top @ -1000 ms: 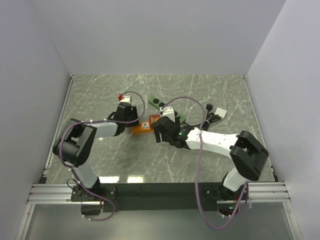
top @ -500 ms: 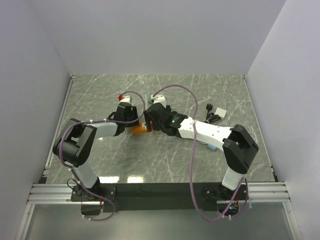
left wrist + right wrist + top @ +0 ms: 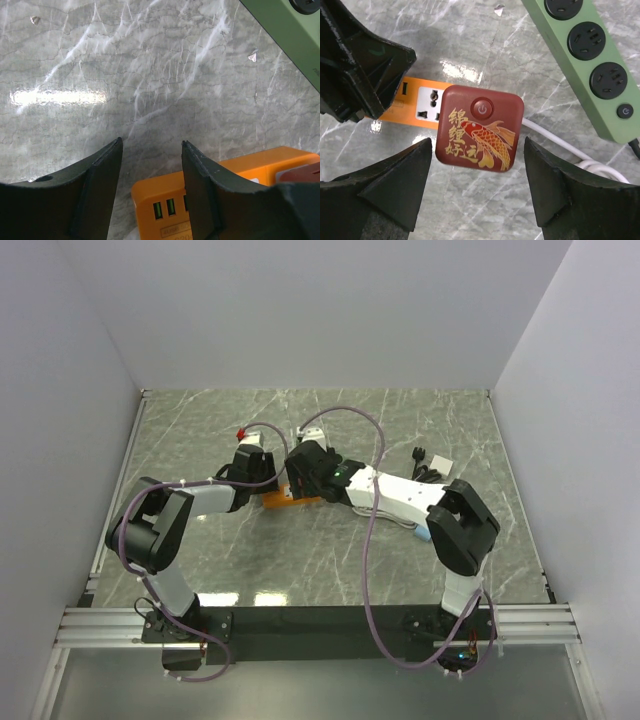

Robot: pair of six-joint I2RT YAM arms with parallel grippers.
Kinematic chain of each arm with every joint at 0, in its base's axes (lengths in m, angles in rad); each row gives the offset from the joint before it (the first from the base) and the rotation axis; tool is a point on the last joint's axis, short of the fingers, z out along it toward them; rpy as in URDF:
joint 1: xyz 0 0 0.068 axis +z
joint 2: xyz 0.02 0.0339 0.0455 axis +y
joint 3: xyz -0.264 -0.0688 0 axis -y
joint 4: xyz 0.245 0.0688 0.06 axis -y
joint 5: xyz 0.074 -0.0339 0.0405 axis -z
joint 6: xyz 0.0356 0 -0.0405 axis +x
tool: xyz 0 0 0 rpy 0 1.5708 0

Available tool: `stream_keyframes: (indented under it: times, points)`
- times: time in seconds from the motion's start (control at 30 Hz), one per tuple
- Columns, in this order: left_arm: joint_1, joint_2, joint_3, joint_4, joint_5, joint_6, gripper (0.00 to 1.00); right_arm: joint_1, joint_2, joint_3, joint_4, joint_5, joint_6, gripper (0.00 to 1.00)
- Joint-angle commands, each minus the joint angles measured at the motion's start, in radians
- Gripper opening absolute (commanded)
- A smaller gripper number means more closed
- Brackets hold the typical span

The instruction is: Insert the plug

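Left of centre in the overhead view, holding the left claw (image 3: 152, 144) low over the marble worktop (image 3: 100, 50), fingers (image 3: 95, 185) spread apart, straddling the end of the orange power strip (image 3: 165, 202) and not closed on it. Showing at mid-frame of the right wrist view the red plug (image 3: 480, 127), sitting atop that strip just right of an exposed white socket (image 3: 429, 102). Flanking the plug closely on both sides with the right claw (image 3: 478, 143); cannot tell whether gripping or merely alongside. Lying at upper right, a green power strip (image 3: 585, 65).
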Motion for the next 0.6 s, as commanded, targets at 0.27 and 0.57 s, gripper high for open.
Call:
stream_keyframes:
  times: [0.27, 0.57]
  points:
    - [-0.003, -0.018, -0.03, -0.026, 0.024, 0.009, 0.57, -0.014, 0.064, 0.089, -0.01, -0.013, -0.023, 0.64]
    - [-0.003, -0.016, -0.031, -0.03, 0.028, 0.009, 0.57, -0.016, 0.115, 0.117, -0.051, 0.026, -0.026, 0.26]
